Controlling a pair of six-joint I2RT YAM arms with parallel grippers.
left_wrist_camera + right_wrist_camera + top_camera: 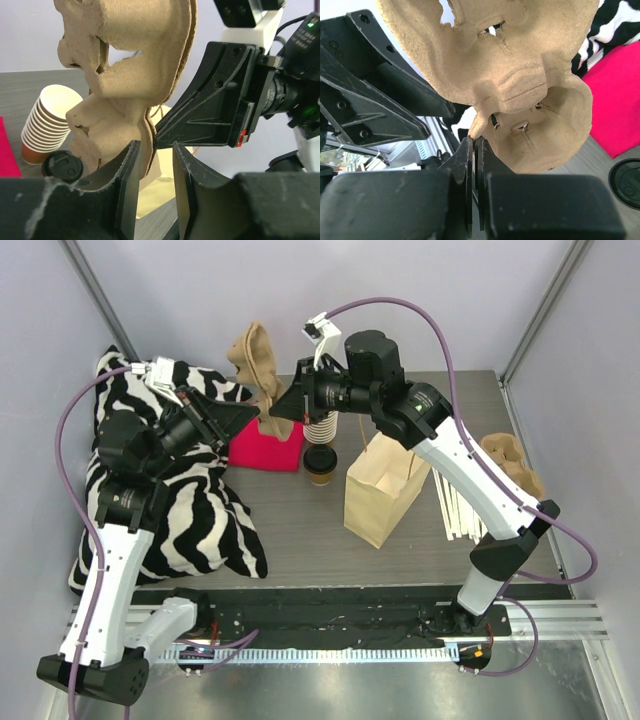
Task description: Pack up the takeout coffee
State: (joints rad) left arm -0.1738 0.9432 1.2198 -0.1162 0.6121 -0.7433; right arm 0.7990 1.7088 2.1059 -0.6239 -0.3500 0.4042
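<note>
Right gripper (475,143) jaws pinch edge of upright pulp carrier (520,75); left gripper (155,152) jaws part-spread just short of its edge; takeout coffee (320,466) near.

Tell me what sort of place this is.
Probably a robot test cell staged as a takeout counter: a grey wooden tabletop boxed in by plain walls, with a stack of cream-white paper cups, a moulded brown cardboard cup carrier and a tan paper bag.

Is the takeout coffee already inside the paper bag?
No, the takeout coffee stands on the table just left of the paper bag, outside it.
</note>
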